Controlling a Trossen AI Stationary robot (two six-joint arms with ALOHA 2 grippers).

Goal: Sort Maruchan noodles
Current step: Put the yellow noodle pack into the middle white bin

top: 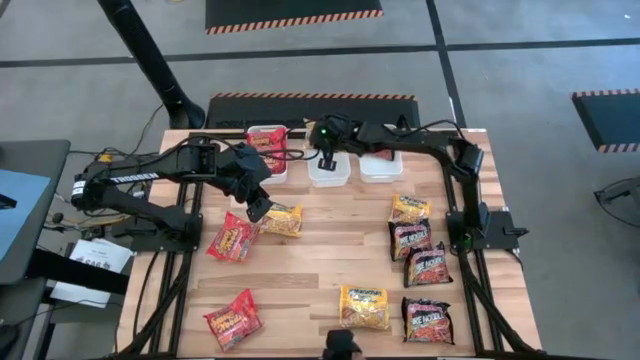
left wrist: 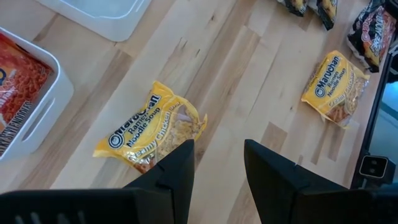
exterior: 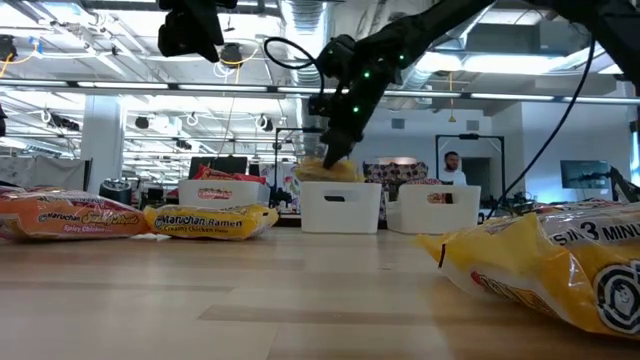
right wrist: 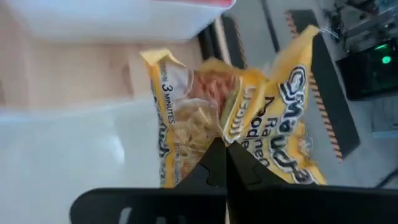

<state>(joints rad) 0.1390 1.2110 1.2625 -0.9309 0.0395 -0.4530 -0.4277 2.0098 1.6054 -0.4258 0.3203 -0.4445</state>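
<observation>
Now: yellow packet hanging over middle tray

Right gripper (right wrist: 225, 163) is reaching across, fingers pinching a yellow packet (right wrist: 249, 118) above the middle tray (top: 329, 172). Left gripper (left wrist: 217, 168) is hovering with fingers apart, pointing down at another yellow packet (left wrist: 152, 127) lying on the table (top: 320, 270).

Your left tool (top: 258, 208) hangs high over the surface's left half, fingers (left wrist: 177, 165) parted and pointing down, arm bent. Your right tool (top: 326, 160) reaches across to the far middle, fingers pinched together.
</observation>
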